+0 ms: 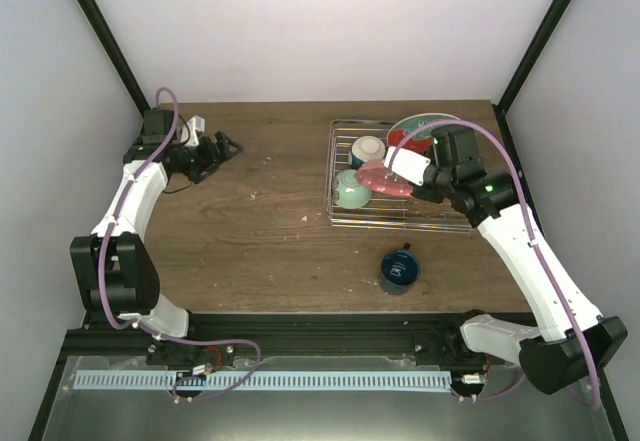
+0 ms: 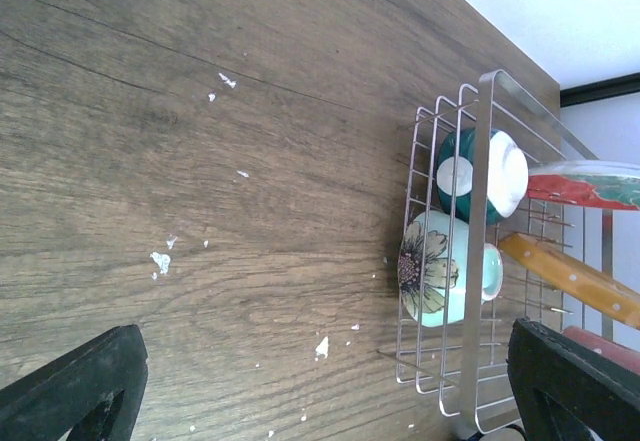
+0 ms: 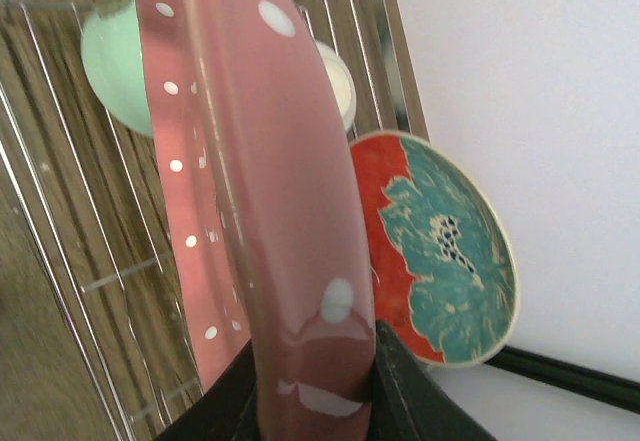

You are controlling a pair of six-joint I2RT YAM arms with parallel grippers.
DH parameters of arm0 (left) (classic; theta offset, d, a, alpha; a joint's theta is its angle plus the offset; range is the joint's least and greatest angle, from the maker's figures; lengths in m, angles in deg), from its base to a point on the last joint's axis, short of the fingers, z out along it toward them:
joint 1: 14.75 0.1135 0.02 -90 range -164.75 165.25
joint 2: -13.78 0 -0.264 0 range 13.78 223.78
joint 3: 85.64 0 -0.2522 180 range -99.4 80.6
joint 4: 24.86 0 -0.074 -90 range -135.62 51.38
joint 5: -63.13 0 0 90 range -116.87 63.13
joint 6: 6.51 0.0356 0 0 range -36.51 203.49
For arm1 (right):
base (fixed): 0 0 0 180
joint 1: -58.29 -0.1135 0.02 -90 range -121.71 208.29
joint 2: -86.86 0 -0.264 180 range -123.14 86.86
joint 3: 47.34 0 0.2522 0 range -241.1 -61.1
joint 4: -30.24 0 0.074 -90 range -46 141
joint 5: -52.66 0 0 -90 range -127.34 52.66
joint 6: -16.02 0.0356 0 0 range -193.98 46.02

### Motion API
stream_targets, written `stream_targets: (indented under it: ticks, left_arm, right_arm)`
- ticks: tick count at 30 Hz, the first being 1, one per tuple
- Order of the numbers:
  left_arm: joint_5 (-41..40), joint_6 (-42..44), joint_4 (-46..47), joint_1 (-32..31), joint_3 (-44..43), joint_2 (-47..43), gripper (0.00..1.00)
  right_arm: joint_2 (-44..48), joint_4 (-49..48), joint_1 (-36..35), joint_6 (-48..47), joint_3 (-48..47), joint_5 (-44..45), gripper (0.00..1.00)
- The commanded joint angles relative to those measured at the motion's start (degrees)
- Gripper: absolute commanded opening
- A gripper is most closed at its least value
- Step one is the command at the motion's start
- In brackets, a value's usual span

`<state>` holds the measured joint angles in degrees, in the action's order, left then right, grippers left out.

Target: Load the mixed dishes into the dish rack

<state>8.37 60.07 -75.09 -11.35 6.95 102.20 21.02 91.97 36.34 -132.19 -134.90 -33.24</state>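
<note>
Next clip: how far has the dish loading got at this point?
Done: the blue-outside bowl, the green bowl, the red-and-teal plate and the orange plate sit in the rack.
In hand: the right gripper is shut on the pink dotted plate, held on edge over the rack.
Left: seating that plate, then the blue mug, which stands on the table. The left gripper is open, away from the rack.

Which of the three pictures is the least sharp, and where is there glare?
Right wrist view: the pink dotted plate is soft, with pale glare patches low on its rim; the red-and-teal plate behind is sharper. Left wrist view: the table is crisp, the dish rack bars glint. Top view: even light, faint shadows.
</note>
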Motion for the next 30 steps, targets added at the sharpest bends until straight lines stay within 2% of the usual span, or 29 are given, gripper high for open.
stream_targets:
  ticks: [1, 13, 26, 30]
  left_arm:
    - [0.8, 1.5, 0.0, 0.2, -2.1, 1.5, 1.00]
    - [1.7, 1.9, -0.2, 0.2, -2.7, 4.1, 1.00]
    - [2.1, 1.8, 0.3, 0.2, -2.3, 5.2, 1.00]
    - [1.9, 1.9, 0.4, 0.2, -2.0, 5.1, 1.00]
  right_arm:
    - [3.2, -2.2, 0.5, -3.1, -3.4, 7.9, 0.01]
    - [4.6, 1.2, 0.6, -5.6, 1.4, 20.2, 0.01]
    - [7.4, -12.3, 2.1, -18.1, 12.9, 25.8, 0.01]
    - [7.6, -16.1, 2.0, -22.1, 13.0, 25.8, 0.01]
